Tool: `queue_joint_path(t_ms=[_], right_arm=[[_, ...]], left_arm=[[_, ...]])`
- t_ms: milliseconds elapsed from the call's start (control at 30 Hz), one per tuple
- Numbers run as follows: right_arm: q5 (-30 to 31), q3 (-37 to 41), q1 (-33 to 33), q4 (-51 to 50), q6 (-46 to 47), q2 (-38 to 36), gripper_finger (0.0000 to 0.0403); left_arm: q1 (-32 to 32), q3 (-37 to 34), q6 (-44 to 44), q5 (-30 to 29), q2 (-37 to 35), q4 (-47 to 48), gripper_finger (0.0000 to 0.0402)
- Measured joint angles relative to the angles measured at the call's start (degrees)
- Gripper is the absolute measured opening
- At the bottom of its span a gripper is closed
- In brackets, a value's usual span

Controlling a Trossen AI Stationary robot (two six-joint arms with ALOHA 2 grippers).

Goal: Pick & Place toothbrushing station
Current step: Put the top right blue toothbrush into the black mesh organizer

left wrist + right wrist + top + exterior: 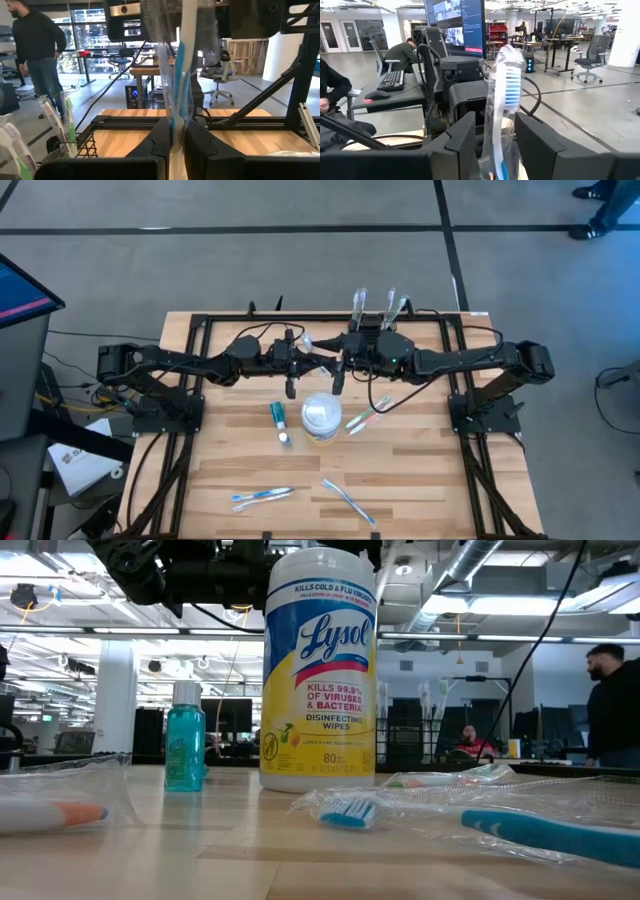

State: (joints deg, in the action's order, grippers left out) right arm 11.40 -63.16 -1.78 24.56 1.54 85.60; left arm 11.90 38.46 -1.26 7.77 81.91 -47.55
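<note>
A plastic-wrapped toothbrush (506,100) with blue and white bristles stands upright in the air between the two arms, over the far middle of the table. My left gripper (177,140) is shut on it. My right gripper (495,145) faces it from the other side, open, with one finger on each side of the wrapper; whether they touch it, I cannot tell. In the high view the two grippers (322,360) (340,364) meet tip to tip. The black toothbrushing station (75,147) stands just beyond them at the far edge, with wrapped brushes (388,304) sticking up out of it. My left gripper pinches the wrapped toothbrush's shaft (179,107) between its two fingers. The fingers come at it level, from the table's left, and lie across it. The brush stands upright above the fingers, lifted clear of the table, with loose wrapper around it.
A white Lysol wipes tub (321,418) and a teal bottle (280,418) stand mid-table. Wrapped toothbrushes lie right of the tub (368,415) and near the front edge (262,496) (348,500). People are in the room beyond the table.
</note>
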Motion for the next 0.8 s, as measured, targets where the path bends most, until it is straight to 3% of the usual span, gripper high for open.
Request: queue_joint_path(t_ms=[333, 467, 600, 800], right_arm=[[-0.4, 0.0, 0.0, 0.9, 0.0, 0.0, 0.0123], [-2.0, -0.6, -0.7, 0.9, 1.4, 3.2, 0.0123], [-3.9, -5.0, -1.1, -0.3, 0.0, 7.8, 0.0123], [-4.0, -10.0, -1.4, -7.0, -1.2, 8.0, 0.0122]], left_arm=[[0.0, 0.0, 0.0, -0.4, 0.0, 0.0, 0.0017], [0.0, 0.0, 0.0, -0.4, 0.0, 0.0, 0.0017], [0.0, 0.0, 0.0, -0.5, 0.0, 0.3, 0.0017], [0.0, 0.0, -0.2, -0.5, 0.0, 1.6, 0.0018]])
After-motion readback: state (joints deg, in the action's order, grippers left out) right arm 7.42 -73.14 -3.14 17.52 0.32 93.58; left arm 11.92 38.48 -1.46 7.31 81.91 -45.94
